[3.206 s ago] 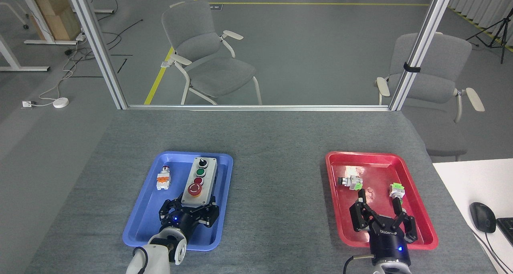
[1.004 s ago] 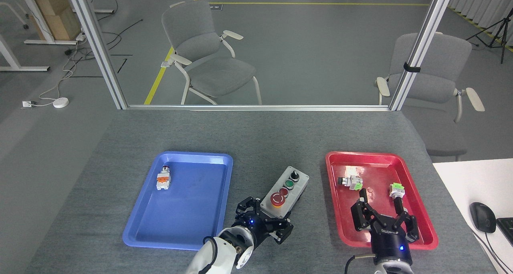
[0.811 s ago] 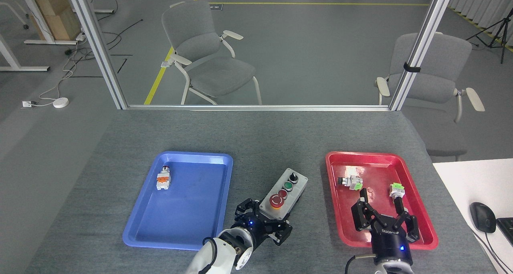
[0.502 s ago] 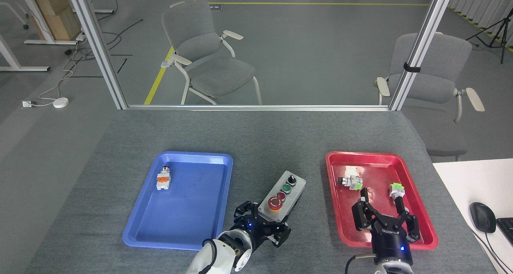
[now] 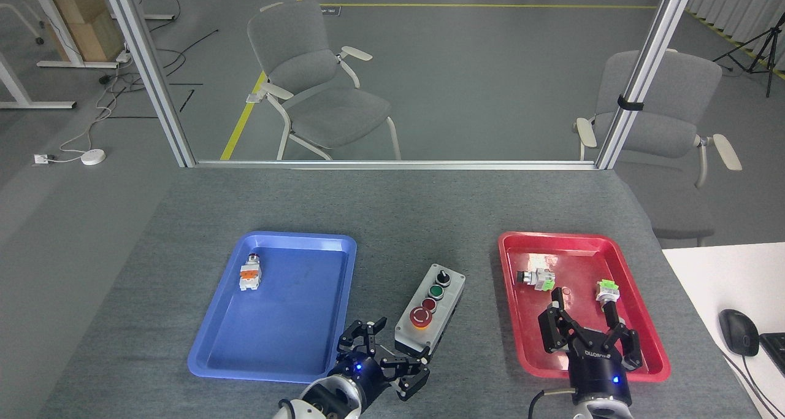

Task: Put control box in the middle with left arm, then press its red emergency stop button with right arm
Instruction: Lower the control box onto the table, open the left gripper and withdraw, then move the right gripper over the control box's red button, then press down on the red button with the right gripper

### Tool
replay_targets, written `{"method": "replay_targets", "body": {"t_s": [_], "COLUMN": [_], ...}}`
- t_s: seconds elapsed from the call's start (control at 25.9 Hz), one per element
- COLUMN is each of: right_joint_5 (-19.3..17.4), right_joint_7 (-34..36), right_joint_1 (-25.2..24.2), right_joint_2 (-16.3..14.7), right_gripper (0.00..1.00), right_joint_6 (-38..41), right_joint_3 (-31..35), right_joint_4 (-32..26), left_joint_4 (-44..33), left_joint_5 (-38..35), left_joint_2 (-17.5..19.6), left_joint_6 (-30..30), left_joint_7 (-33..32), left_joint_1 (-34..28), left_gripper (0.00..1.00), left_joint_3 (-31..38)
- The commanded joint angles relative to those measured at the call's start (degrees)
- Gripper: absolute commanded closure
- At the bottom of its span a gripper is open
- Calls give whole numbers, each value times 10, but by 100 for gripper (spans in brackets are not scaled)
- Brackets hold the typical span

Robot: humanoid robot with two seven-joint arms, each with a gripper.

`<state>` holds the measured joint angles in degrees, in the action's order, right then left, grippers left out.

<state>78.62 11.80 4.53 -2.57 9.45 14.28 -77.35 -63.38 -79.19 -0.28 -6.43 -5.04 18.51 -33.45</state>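
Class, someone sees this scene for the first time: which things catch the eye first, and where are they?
The blue tray at left and the red tray at right stand out. Between them, on the grey cloth, lies the control box with its red emergency stop button, the open left gripper just near it.

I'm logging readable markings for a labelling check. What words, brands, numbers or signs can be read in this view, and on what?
White lettering on the right claw: upside down and too small to read for certain.
White arrow marks on the red emergency stop button of the control box: signs only, no words.
Small label on the floor behind the left chair: blurred, unreadable.
Left claw, blue tray, red tray: no text visible.
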Motion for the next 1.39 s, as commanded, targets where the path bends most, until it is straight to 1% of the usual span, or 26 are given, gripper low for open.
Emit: {"method": "replay_targets", "body": {"t_s": [0.0,0.04,0.12,0.19,0.27,0.42,0.54,0.7,0.77,0.89,1.08,1.2,1.31,1.35], "right_joint_5": [0,0,0,-1,-1,-3,-3,-3,-5,-5,-1,2,2,3], "right_joint_7": [-12,-31,-105,-161,-186,-187,-173,-165,-165,-167,-172,-172,-172,-172], "right_joint_1": [1,2,4,9,12,29,64,130,160,188,195,199,199,199], "right_joint_2": [1,0,-2,-4,-6,-9,-9,-2,2,3,16,17,17,17], "right_gripper": [8,10,22,32,41,100,100,100,100,100,100,100,100,100], "right_joint_6": [0,0,0,0,2,9,22,35,62,113,125,126,124,124], "right_joint_3": [0,0,0,0,0,0,-3,-14,-41,-101,-180,-217,-246,-249], "right_joint_4": [3,4,4,4,5,11,24,43,60,104,145,175,196,203], "left_joint_4": [-120,-148,-200,-242,-274,-283,-279,-269,-253,-230,-222,-215,-211,-211], "left_joint_5": [1,1,3,12,34,91,119,119,120,120,121,125,148,146], "left_joint_2": [64,83,122,142,150,144,138,134,129,121,121,116,95,85], "left_joint_6": [-2,-2,-3,-15,-37,-68,-66,-61,-61,-62,-61,-61,-62,-61], "left_joint_7": [0,0,1,1,1,4,5,5,6,6,7,20,65,71], "left_joint_1": [-72,-87,-115,-139,-162,-174,-166,-150,-139,-127,-124,-124,-131,-131], "left_gripper": [1,1,1,1,1,1,1,1,1,1,1,1,1,1], "left_joint_3": [2,7,29,53,104,229,289,335,355,373,382,388,393,392]}}
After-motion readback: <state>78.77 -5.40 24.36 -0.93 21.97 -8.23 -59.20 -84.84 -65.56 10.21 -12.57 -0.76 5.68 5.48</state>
